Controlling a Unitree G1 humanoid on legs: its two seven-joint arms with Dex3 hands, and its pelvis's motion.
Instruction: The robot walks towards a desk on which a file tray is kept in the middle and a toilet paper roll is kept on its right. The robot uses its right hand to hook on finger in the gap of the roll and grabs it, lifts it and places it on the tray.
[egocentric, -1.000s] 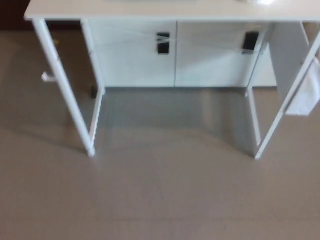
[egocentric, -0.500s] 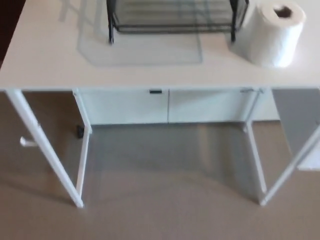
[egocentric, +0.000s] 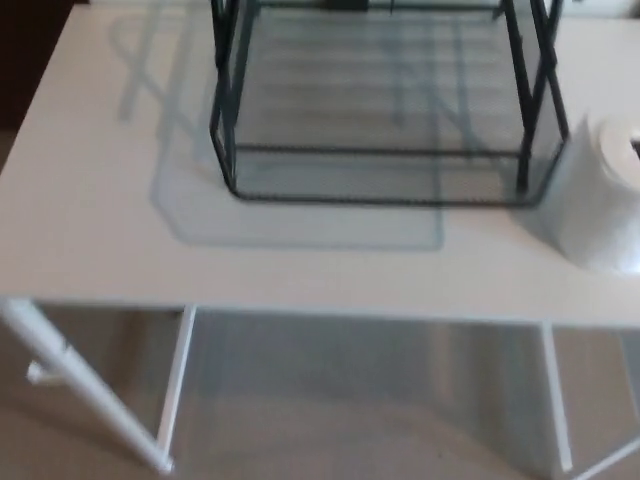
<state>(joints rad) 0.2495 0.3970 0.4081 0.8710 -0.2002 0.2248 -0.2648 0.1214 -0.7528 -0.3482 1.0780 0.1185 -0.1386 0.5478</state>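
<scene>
Desk (egocentric: 100, 230) surface, white and bare near its front edge, carried a black wire file tray (egocentric: 375, 190) at its middle, with nothing seen inside the mesh floor. White toilet paper roll (egocentric: 600, 205) stood upright on the desk just beside the tray's right front corner, partly cut off by the picture edge, its dark core hole barely showing. Whether roll and tray touched could not be told. Below the desk's front edge, white legs (egocentric: 100, 410) stood on a brownish floor (egocentric: 330, 440). Neither robot hand appeared, so finger positions could not be told.
</scene>
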